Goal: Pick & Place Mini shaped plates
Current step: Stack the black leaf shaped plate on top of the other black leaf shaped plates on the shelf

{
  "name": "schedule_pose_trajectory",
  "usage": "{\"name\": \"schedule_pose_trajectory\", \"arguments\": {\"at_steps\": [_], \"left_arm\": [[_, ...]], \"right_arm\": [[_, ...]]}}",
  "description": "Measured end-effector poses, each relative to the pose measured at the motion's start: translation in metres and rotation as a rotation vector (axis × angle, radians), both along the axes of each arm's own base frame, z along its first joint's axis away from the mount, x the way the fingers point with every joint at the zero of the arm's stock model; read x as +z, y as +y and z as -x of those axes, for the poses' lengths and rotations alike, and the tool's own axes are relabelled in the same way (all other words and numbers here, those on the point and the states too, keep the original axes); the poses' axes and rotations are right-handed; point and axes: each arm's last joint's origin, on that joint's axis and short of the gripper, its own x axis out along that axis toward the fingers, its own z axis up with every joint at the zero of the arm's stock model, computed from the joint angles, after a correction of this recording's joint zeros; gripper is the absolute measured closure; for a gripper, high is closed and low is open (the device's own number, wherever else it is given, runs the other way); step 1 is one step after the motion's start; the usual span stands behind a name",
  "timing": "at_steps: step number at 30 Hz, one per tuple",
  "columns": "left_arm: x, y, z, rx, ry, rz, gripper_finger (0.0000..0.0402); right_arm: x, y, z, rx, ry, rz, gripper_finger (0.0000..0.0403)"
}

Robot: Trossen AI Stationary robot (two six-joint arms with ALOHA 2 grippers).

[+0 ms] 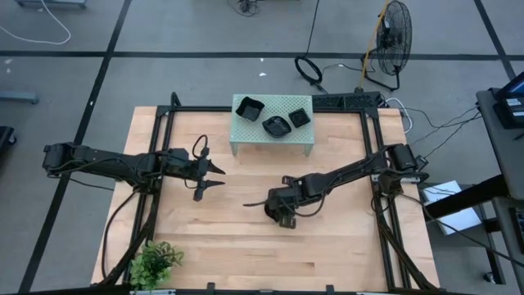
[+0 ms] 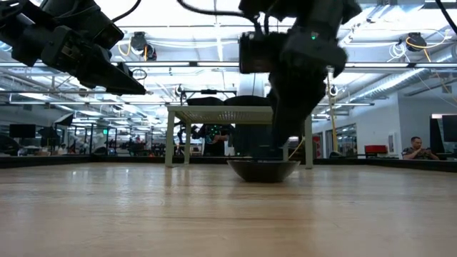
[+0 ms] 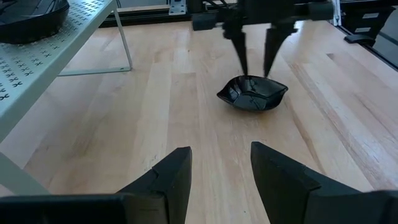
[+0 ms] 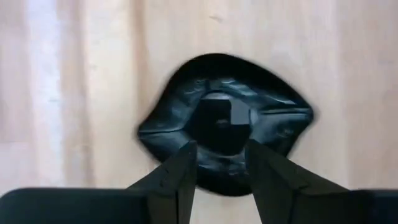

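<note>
Now the right gripper (image 4: pixel 219 163), jaws partly open and holding nothing, hangs over a wavy black plate (image 4: pixel 224 121) on the table (image 1: pixel 344 238), at 6 o'clock from the stand (image 1: pixel 273 139), probably to pick it, while the left gripper (image 1: pixel 214 178) waits open at 8 o'clock.

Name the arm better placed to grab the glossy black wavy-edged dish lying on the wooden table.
Right. The right gripper hangs directly over the glossy black wavy-edged dish, fingers partly open. The left gripper hovers open, well off to the side.
</note>
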Motion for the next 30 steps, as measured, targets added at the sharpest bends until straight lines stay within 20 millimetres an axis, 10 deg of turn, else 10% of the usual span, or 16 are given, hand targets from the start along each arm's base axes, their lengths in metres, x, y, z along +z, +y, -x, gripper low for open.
{"name": "schedule_pose_trajectory", "arguments": {"at_steps": [8,30], "left_arm": [[0.000,0.000,0.000,0.000,0.001,0.000,0.0231],[0.000,0.000,0.000,0.005,0.001,0.011,0.0231]], "right_arm": [[-0.002,-0.003,0.007,-0.617,0.121,-0.241,0.0280],[-0.012,-0.009,0.009,-0.704,0.143,-0.253,0.0280]]}}
